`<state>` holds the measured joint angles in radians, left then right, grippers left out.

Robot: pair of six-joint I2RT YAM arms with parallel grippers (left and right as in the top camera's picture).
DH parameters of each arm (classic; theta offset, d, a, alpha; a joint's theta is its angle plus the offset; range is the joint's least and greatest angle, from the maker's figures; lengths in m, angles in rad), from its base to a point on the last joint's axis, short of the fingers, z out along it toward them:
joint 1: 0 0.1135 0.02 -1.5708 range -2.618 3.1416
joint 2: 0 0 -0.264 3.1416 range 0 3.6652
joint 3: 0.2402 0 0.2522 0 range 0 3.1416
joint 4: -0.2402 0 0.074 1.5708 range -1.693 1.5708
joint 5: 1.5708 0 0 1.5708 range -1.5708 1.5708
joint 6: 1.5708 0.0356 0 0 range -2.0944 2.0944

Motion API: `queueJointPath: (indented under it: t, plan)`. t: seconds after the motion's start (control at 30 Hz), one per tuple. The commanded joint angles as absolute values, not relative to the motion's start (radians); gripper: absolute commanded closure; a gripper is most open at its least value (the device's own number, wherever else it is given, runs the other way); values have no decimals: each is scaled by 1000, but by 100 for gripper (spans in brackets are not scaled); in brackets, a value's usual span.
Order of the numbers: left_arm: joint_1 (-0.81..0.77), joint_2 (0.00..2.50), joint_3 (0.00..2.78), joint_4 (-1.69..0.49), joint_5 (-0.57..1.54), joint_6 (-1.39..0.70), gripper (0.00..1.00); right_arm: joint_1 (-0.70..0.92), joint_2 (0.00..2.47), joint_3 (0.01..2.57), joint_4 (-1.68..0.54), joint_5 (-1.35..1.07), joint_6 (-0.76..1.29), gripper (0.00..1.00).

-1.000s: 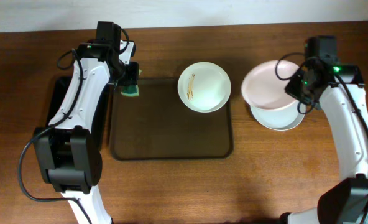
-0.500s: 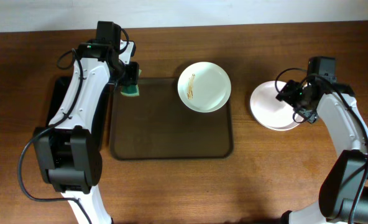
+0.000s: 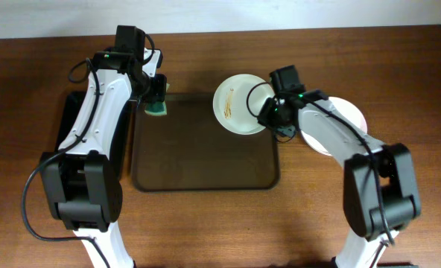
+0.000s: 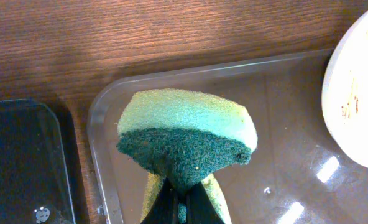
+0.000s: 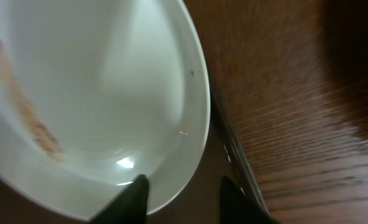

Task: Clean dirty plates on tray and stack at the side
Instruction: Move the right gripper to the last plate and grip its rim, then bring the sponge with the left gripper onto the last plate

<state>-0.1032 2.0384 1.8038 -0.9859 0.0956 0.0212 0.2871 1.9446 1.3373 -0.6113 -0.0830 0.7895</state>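
A white plate (image 3: 239,104) with thin orange-brown streaks lies at the far right corner of the dark brown tray (image 3: 198,160). My right gripper (image 3: 270,115) is open at this plate's right rim. In the right wrist view one finger of the gripper (image 5: 184,196) is over the plate's (image 5: 97,93) rim and the other is outside it. Two stacked plates (image 3: 354,117) sit on the table to the right, partly hidden by my right arm. My left gripper (image 3: 155,97) is shut on a green sponge (image 3: 158,109) over the tray's far left corner. The sponge (image 4: 187,134) also shows in the left wrist view.
A smaller glossy black tray (image 3: 66,126) lies left of the brown tray, under my left arm; it also shows in the left wrist view (image 4: 22,162). The brown tray's raised rim (image 5: 234,155) runs just right of the streaked plate.
My right gripper set a plate down on the stack at the right, let go, and swung left to the streaked plate's rim. My left arm and the sponge have not moved.
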Motion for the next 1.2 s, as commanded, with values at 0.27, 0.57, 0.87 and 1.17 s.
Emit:
queueJointPath:
  t: [0.27,0.57,0.87,1.17]
  plan:
    - [-102,2044,1799,-989,90,11,99,382,2004,1346,-721,-148,820,96]
    - [-102,2044,1799,-989,90,11,99,432,2004,1523,-882,-201,470,27]
    - [-102,2044,1799,-989,90,11,99,418,2119,1688,-816,-241,37,49]
    - [-102,2044,1799,-989,90,11,99,418,2208,1688,-872,-304,139,73]
